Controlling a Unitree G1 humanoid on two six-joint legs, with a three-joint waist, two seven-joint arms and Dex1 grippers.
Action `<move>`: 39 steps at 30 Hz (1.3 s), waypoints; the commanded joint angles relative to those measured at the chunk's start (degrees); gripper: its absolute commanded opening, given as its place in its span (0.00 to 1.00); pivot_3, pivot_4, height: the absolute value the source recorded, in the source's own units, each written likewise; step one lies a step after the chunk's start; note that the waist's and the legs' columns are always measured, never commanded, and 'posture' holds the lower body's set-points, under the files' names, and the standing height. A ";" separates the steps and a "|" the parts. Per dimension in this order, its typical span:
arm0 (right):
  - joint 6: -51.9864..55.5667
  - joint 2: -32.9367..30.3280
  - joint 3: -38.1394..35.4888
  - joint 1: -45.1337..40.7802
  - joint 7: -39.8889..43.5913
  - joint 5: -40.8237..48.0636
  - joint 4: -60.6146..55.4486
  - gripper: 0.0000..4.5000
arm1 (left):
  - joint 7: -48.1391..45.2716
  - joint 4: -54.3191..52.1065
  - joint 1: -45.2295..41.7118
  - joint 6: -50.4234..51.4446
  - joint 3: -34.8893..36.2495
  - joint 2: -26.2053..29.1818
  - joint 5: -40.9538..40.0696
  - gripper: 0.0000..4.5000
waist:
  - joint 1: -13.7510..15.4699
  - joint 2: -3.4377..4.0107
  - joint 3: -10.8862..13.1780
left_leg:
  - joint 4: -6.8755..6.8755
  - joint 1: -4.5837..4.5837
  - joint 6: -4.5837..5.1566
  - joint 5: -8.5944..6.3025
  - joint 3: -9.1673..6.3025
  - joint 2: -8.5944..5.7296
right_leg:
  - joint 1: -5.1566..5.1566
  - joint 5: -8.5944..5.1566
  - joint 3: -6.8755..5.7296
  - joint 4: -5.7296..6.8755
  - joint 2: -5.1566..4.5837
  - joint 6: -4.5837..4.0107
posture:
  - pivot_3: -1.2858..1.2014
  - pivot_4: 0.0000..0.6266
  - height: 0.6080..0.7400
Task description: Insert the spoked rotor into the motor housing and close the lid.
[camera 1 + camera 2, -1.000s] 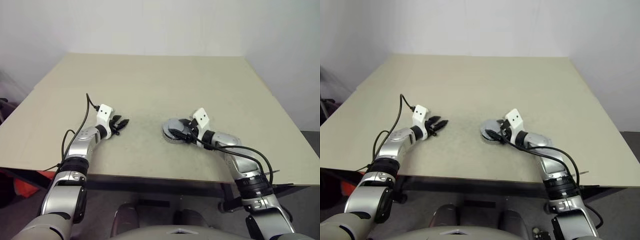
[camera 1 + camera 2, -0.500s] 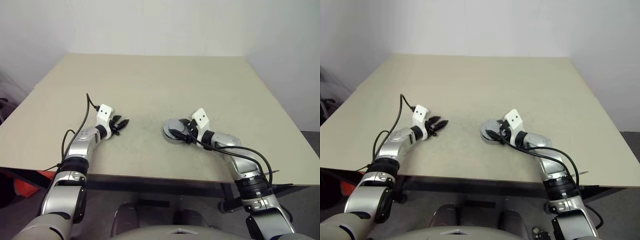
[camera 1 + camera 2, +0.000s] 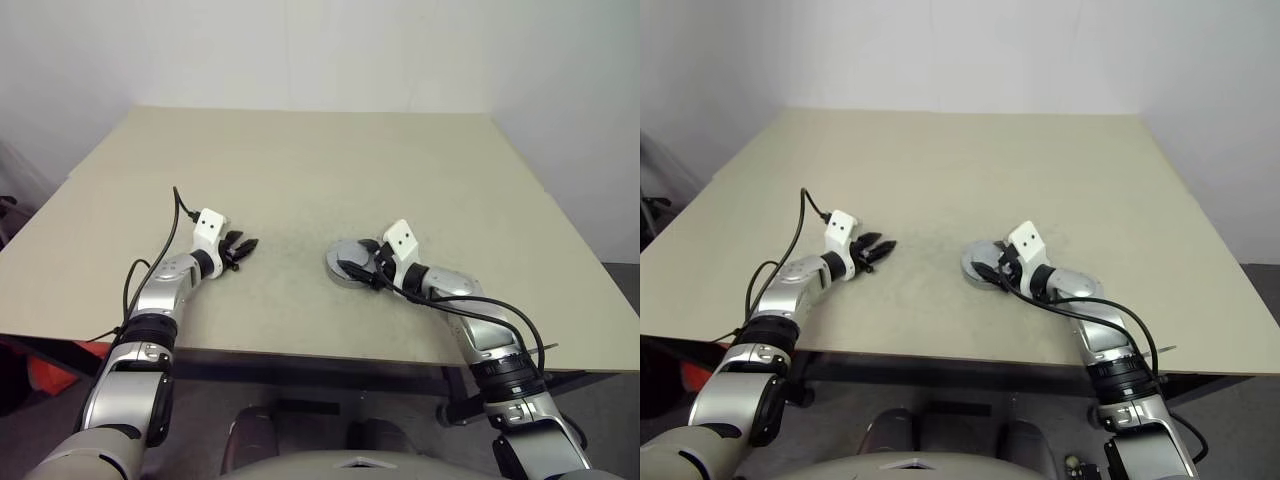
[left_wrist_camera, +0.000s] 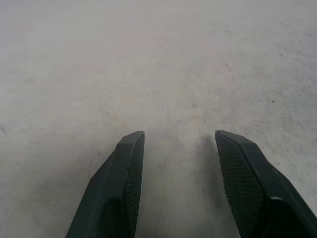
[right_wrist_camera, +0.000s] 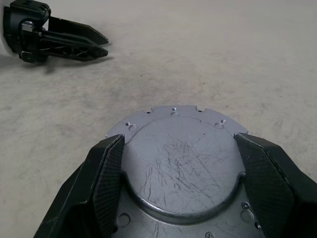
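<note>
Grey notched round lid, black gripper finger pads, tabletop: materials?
Grey notched round lid: looks like bare metal, dull satin, fine scratches across the raised face. Black finger pads of the right gripper: probably moulded plastic or rubber, cross-hatched grip texture. Tabletop: matte beige, faintly speckled; possibly laminate.

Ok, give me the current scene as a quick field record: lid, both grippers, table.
lid: grey, notched edge, scratched raised face, lying flat on the motor housing, on the robot's right
right gripper: fingers stand on either side of the lid; contact cannot be told
left gripper: open, nothing between its fingers, over bare table, apart from the lid on the robot's left
table: beige top
rotor: cannot be made out under the lid
</note>
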 commanded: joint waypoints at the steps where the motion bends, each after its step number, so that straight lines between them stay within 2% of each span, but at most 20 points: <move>1: -0.11 0.02 0.07 0.27 -0.45 -0.49 1.27 0.69 | -0.50 -1.77 -0.81 -0.19 -0.01 0.67 -0.13 0.54 | 0.00 0.00 0.00 | 0.01 0.01 0.05 -0.03 0.00 0.00 | 0.02 0.00 0.00 0.00 0.00 0.01 | 0.52 0.00 1.00; 12: 0.20 -1.26 1.77 0.99 -0.61 -3.10 3.19 0.69 | -1.22 -4.71 0.18 2.17 -0.22 -0.39 -0.97 0.54 | 0.00 -0.11 -0.08 | 0.04 0.11 0.11 -0.06 0.00 0.00 | 0.16 -0.04 0.00 -0.02 -0.01 0.07 | 0.52 0.00 1.00; 16: 0.31 -1.76 2.16 1.07 -0.56 -3.45 3.36 0.69 | -1.96 -11.84 0.54 9.37 -0.18 -3.34 -4.46 0.54 | 0.13 -0.14 -0.10 | 0.06 0.16 0.15 -0.09 -0.01 0.01 | 0.27 -0.04 0.00 -0.04 -0.06 0.07 | 0.52 0.00 1.00; 21: 0.47 -2.18 2.50 1.27 -0.44 -3.40 3.13 0.69 | -1.81 -20.40 -4.29 24.30 1.22 -9.67 -13.80 0.54 | 0.21 -0.15 -0.10 | 0.15 0.25 0.20 -0.12 -0.01 0.00 | 0.44 -0.09 0.00 -0.04 -0.19 0.15 | 0.52 0.00 1.00; 25: 0.54 -2.18 2.76 1.12 -0.70 -3.37 3.02 0.69 | -1.96 -18.65 -9.62 30.23 2.04 -13.40 -18.09 0.33 | 0.07 -0.14 -0.10 | 0.23 0.23 0.25 -0.15 -0.01 -0.04 | 0.54 -0.14 0.00 -0.06 -0.21 0.24 | 0.52 0.00 1.00; 29: 0.45 -2.18 2.77 1.00 -1.32 -3.40 2.97 0.69 | -4.00 -15.74 -11.33 32.90 -0.25 -14.63 -18.32 0.02 | -0.02 -0.03 -0.17 | 0.13 0.22 0.34 -0.20 0.02 -0.09 | 0.65 -0.26 0.00 -0.12 -0.20 0.43 | 0.52 0.00 1.00; 39: 0.46 -2.12 2.26 1.54 -2.83 -3.31 2.47 0.69 | -7.81 -16.57 -8.10 40.59 -7.02 -13.19 -17.07 0.01 | -0.02 -0.04 -0.17 | 0.15 0.23 0.34 -0.19 0.02 -0.09 | 0.68 -0.30 -0.01 -0.14 -0.20 0.50 | 0.52 0.00 1.00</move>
